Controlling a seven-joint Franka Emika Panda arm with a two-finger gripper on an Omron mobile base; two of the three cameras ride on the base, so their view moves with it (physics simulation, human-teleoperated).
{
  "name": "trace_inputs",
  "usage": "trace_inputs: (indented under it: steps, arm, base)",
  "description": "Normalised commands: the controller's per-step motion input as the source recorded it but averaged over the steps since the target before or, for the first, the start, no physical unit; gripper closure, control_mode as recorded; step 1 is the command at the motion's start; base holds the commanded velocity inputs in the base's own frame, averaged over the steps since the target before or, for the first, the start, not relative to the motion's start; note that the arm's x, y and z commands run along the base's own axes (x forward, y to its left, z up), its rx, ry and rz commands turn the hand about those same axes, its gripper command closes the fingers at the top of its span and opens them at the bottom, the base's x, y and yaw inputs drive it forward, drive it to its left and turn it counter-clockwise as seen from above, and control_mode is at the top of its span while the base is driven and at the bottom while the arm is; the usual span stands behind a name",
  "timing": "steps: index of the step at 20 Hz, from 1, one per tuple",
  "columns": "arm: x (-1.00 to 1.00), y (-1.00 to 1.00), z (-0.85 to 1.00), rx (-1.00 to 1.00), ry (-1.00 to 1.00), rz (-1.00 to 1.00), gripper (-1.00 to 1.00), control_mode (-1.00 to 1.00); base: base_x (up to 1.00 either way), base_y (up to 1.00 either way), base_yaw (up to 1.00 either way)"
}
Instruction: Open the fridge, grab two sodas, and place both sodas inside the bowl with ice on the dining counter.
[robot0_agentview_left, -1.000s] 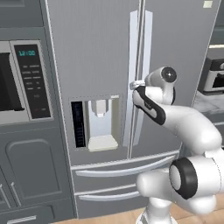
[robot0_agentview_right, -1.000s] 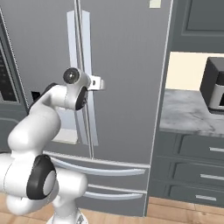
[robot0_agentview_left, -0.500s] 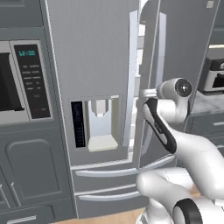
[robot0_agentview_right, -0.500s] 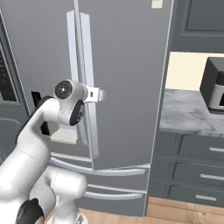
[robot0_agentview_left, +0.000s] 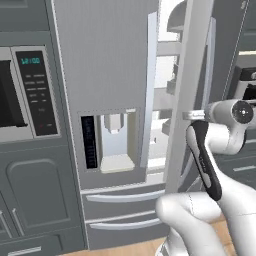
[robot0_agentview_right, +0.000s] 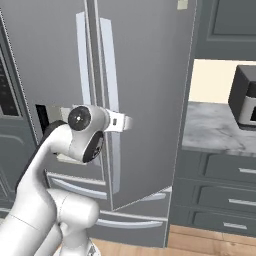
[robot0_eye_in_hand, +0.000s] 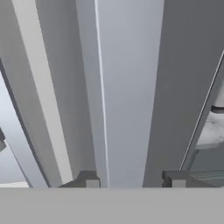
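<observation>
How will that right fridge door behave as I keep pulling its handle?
The right fridge door looks tall and rigid, so it should swing stiffly on its hinge. Its inner shelves suggest some weight. The handle, smooth metal between the hand's fingers, may slip.

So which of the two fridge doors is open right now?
The right door, the one whose handle the gripper grips; the left door with the water dispenser is shut.
</observation>
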Motion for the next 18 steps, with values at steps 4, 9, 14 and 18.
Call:
trace_inputs:
  steps: [4, 9, 14, 18]
  arm:
    - [-0.73, -0.05, 0.38, 0.0, 0.07, -0.06, -1.0, -1.0]
    - [-0.78, 0.3, 0.44, -0.03, 0.0, -0.01, -1.0, -1.0]
    - [-0.37, 0.94, 0.28, -0.17, 0.06, 0.01, -1.0, -1.0]
    - [0.18, 1.0, 0.11, -0.16, 0.16, 0.11, -1.0, -1.0]
  base:
    - [0.0, 0.0, 0.0]
    - [0.0, 0.0, 0.0]
    - [0.0, 0.0, 0.0]
    - [0.0, 0.0, 0.0]
